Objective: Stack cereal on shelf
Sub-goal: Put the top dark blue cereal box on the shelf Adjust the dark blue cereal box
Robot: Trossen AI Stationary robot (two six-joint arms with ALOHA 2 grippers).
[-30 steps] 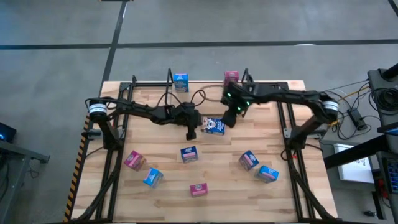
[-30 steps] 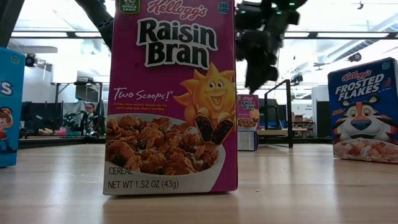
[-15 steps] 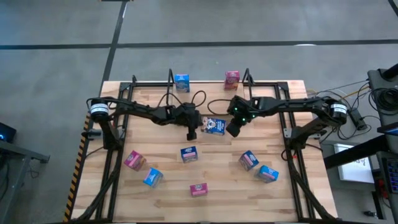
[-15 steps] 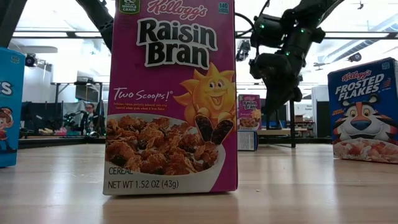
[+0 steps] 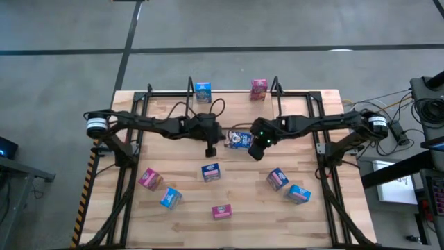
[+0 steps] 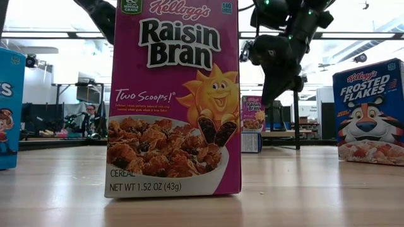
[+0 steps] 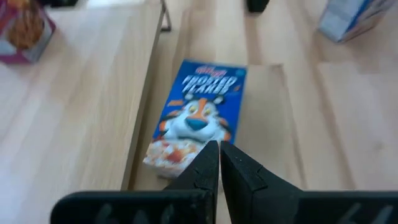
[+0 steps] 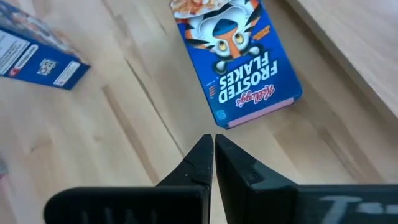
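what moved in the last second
The right hand swung from the shelf at the table's far edge to the middle, beside the lying blue box, and shut empty. The left hand stayed shut on that box's other side. No box moved.

Cereal boxes, table centre as dial: blue Frosted Flakes box (image 5: 239, 140) lying flat at centre; blue (image 5: 202, 91) and pink (image 5: 258, 87) upright on the shelf (image 5: 232, 91) at 12; the other six scattered 4 to 8 o'clock
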